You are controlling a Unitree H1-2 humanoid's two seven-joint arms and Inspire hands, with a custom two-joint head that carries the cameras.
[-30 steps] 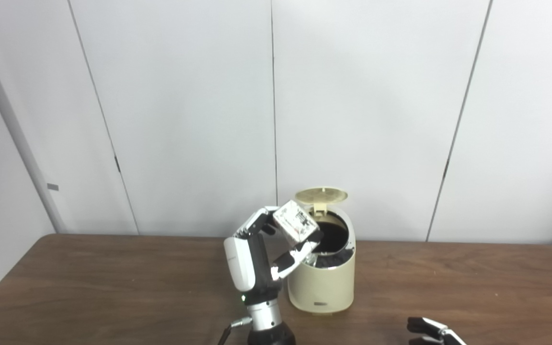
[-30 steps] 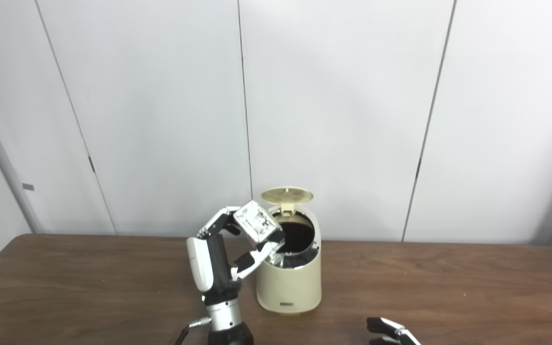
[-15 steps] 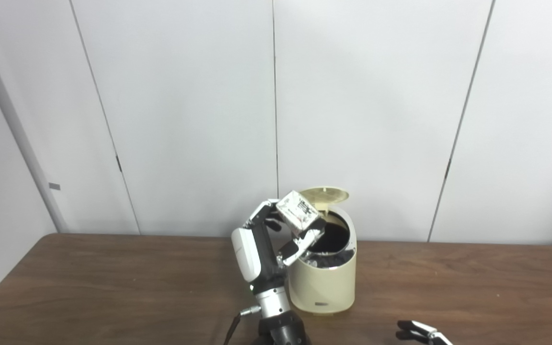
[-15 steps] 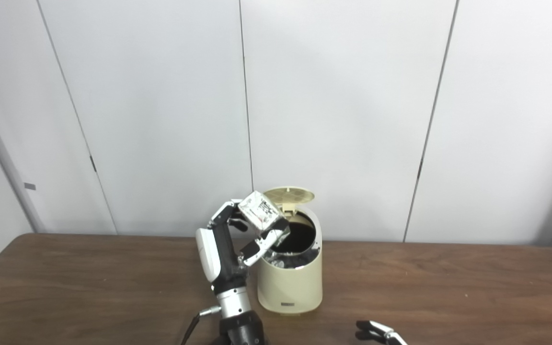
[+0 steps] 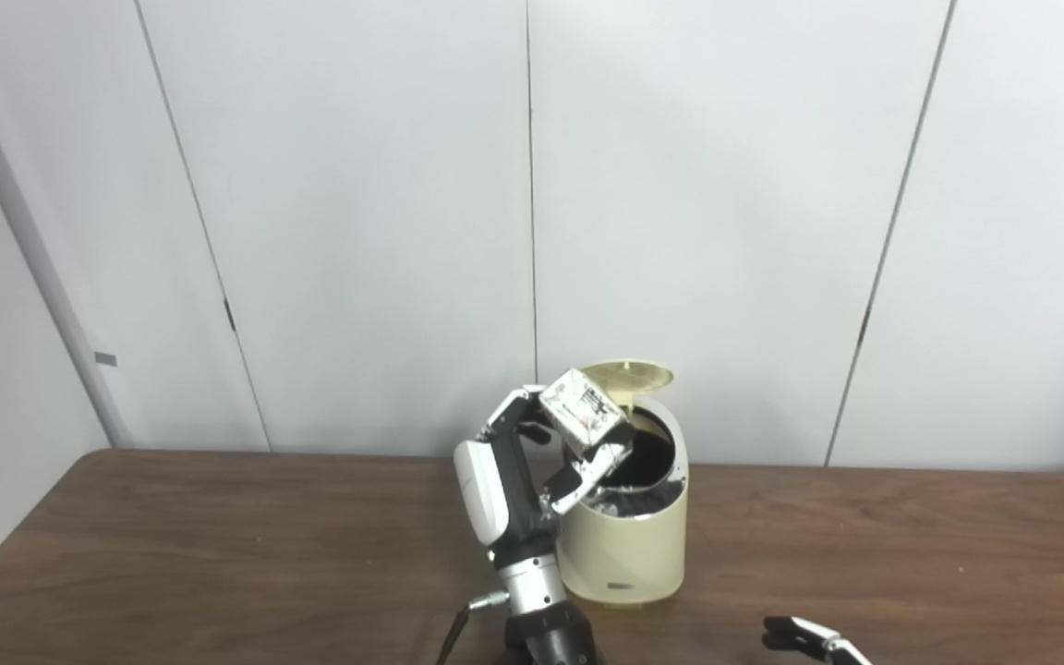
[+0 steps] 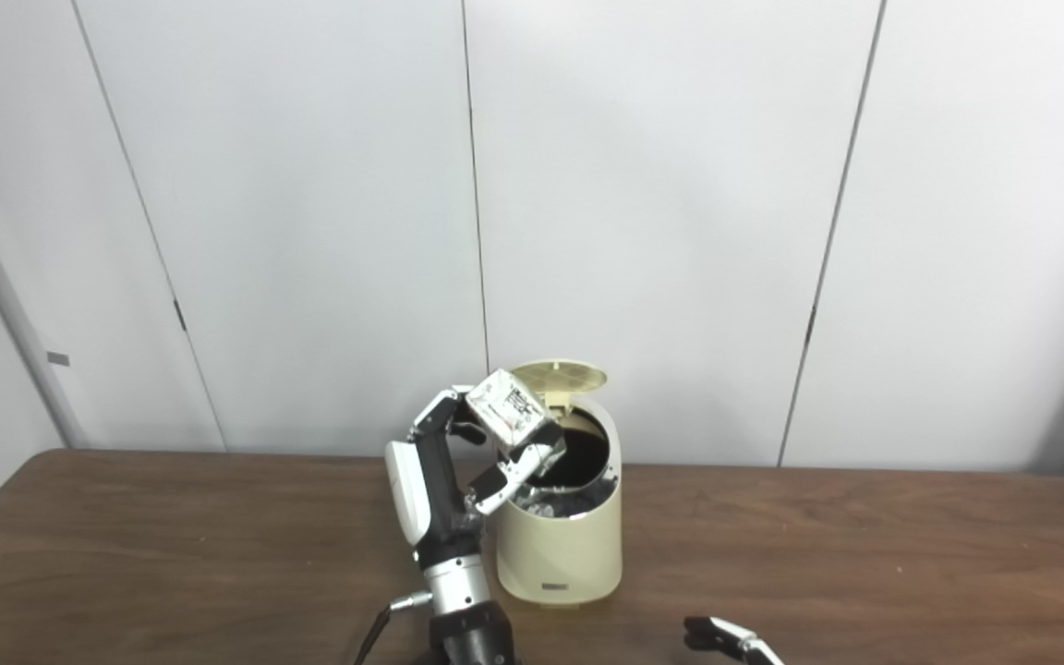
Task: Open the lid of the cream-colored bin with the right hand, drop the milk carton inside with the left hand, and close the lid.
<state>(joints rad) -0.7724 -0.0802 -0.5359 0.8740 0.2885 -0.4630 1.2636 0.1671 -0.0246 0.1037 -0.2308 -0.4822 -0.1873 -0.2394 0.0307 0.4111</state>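
Observation:
The cream-colored bin (image 5: 622, 545) stands on the brown table, its round lid (image 5: 628, 376) swung up at the back and its dark mouth open. My left hand (image 5: 532, 471) is shut on the white milk carton (image 5: 584, 412) and holds it tilted over the left rim of the bin's opening. The carton also shows in the right eye view (image 6: 513, 412). Only the fingertips of my right hand (image 5: 807, 637) show at the bottom edge, low over the table to the right of the bin; whether it is open or shut does not show.
The wooden table (image 5: 172, 554) runs across the whole width, with its back edge against a white panelled wall (image 5: 726, 212). A cable (image 5: 458, 628) hangs by my left wrist.
My left hand has carried the carton a little right, further over the bin's opening. My right hand has moved a little left at the bottom edge.

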